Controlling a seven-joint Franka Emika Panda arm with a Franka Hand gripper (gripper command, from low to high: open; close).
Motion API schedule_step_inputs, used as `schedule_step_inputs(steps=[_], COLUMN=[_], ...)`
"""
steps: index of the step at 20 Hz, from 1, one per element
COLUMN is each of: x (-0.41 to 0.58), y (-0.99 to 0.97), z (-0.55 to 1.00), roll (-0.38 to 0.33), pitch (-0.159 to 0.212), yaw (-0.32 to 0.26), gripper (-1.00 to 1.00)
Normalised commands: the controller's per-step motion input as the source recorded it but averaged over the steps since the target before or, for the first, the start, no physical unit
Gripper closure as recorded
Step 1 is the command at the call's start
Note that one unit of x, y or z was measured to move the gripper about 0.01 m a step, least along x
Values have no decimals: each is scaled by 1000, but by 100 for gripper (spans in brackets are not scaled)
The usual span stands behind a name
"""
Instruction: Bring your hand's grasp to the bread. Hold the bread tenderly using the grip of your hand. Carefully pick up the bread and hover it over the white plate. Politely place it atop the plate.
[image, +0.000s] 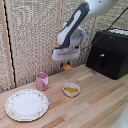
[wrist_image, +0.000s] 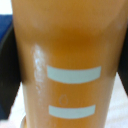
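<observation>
A: How many things do you count on the tabletop (image: 95, 102)?

B: Three dishes. One white plate (image: 26, 105) with a patterned rim, near the exterior view's left. One pink cup (image: 42, 80) just behind it. One small white bowl (image: 71, 89) with yellow food inside, near the middle. Also one black box (image: 109, 52) stands at the exterior view's right, by the wall.

A: And the bread?

B: There is one bread (image: 66, 66), orange-tan. It is up in the air, under the gripper (image: 65, 63), well above the wood and apart from the plate. It hangs behind the bowl.

A: How do the jaws stand?

B: They are clenched on the bread. In the wrist view the bread (wrist_image: 70, 55) fills almost the whole picture, with two pale bars across it.

A: How many arms?

B: One arm, white and grey.
</observation>
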Motion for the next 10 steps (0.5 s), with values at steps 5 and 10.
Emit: schedule_step_inputs(steps=[5, 10], x=[-33, -18], y=[853, 960], z=[739, 241], roll=[-41, -11], pitch=[-12, 6], yaw=[0, 0], gripper=[100, 100])
